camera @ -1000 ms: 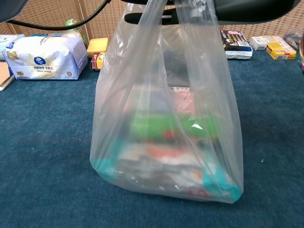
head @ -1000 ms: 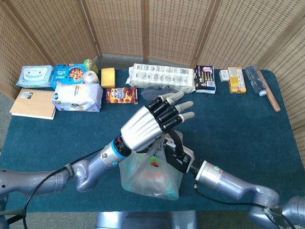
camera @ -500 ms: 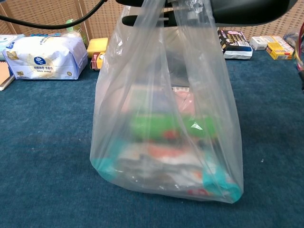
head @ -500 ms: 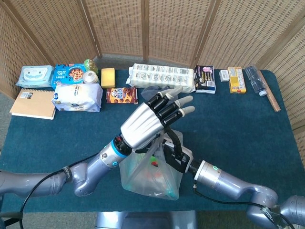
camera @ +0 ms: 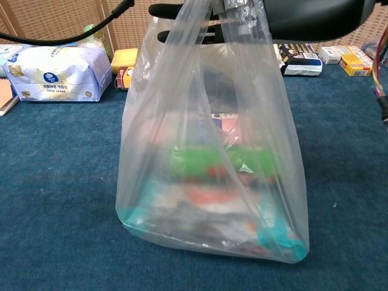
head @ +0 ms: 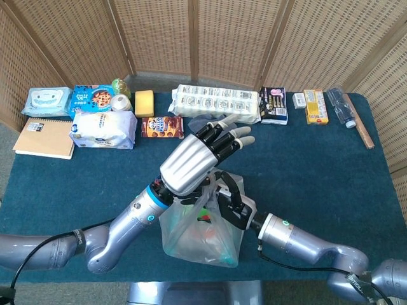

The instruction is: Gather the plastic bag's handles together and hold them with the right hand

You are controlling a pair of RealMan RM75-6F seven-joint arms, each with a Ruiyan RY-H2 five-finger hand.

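Observation:
A clear plastic bag (head: 200,232) full of coloured items stands near the table's front edge, filling the chest view (camera: 212,170). Its handles (camera: 233,24) are drawn up together to the top of that view. My right hand (head: 230,198), black, comes in from the lower right and grips the handles just above the bag; in the chest view it is the dark shape (camera: 315,12) at the top. My left hand (head: 191,162), silver-backed, hovers over the bag's top with its fingers stretched toward the upper right, holding nothing that I can see. It hides the handle tops in the head view.
Goods line the back of the blue table: a white tissue pack (head: 103,129), a cookie box (head: 161,126), a long white pack (head: 217,103), a notebook (head: 43,137), yellow boxes (head: 316,105), a bottle (head: 341,107). A wicker screen stands behind.
My left hand has drifted slightly left and its fingers have opened a little wider. The bag's handles have been lowered slightly and the bag's sides have shifted a little.

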